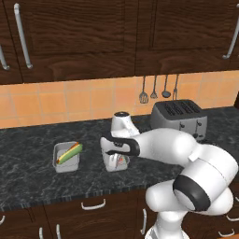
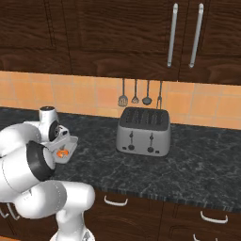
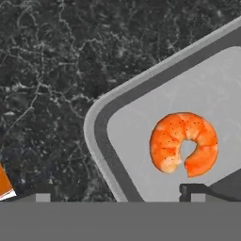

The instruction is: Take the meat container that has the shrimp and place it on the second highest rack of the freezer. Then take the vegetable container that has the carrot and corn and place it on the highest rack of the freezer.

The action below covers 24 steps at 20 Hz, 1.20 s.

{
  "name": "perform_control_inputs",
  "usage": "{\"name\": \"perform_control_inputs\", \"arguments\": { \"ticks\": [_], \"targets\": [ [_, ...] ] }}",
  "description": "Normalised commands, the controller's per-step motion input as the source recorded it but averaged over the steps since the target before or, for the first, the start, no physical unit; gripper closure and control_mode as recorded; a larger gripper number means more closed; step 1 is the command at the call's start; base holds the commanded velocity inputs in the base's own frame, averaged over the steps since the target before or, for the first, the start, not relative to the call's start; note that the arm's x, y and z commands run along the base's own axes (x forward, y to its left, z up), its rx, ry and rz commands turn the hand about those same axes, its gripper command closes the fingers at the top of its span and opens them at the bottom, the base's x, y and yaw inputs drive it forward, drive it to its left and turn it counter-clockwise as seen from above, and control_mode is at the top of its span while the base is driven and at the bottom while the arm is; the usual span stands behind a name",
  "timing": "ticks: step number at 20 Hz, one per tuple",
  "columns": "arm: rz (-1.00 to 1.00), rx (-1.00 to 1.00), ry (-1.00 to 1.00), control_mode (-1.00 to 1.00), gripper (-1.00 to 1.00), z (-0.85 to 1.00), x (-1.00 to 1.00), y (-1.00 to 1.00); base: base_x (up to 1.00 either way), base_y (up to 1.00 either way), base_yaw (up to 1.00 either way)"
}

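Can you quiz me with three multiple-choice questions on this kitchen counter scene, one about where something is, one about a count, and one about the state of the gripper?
1. Where does the tray with the carrot and corn stand?
A. on the toaster
B. on the dark counter, left of the arm in the left base view
C. inside a cabinet

2. How many utensils hang on the tiled wall above the toaster?
A. two
B. four
C. six

3. How is the gripper over the shrimp tray?
A. open, holding nothing
B. shut on the shrimp
C. shut on the tray's rim

Answers: 1 B, the tray sits on the counter. 2 B, four hang in a row. 3 A, its fingertips stand wide apart either side of the tray's rim.
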Motion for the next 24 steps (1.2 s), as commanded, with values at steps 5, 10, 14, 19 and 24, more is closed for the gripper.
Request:
{"name": "perform_control_inputs", "arguments": {
  "ticks": [5,10,14,19,24],
  "targets": [
    [0.03,0.00,0.00,-1.00,-1.00,-0.52,0.23,0.02,0.00,0.00,0.00],
    [0.00,0.00,-0.01,-1.00,-1.00,-0.42,0.00,0.00,0.00,0.00,0.00],
    [0.00,0.00,0.00,-1.00,-1.00,-0.19,0.01,0.00,0.00,0.00,0.00],
    [0.00,0.00,0.00,-1.00,-1.00,-0.41,0.00,0.00,0.00,0.00,0.00],
    [0.00,0.00,0.00,-1.00,-1.00,-0.13,0.00,0.00,0.00,0.00,0.00]
  ]
}}
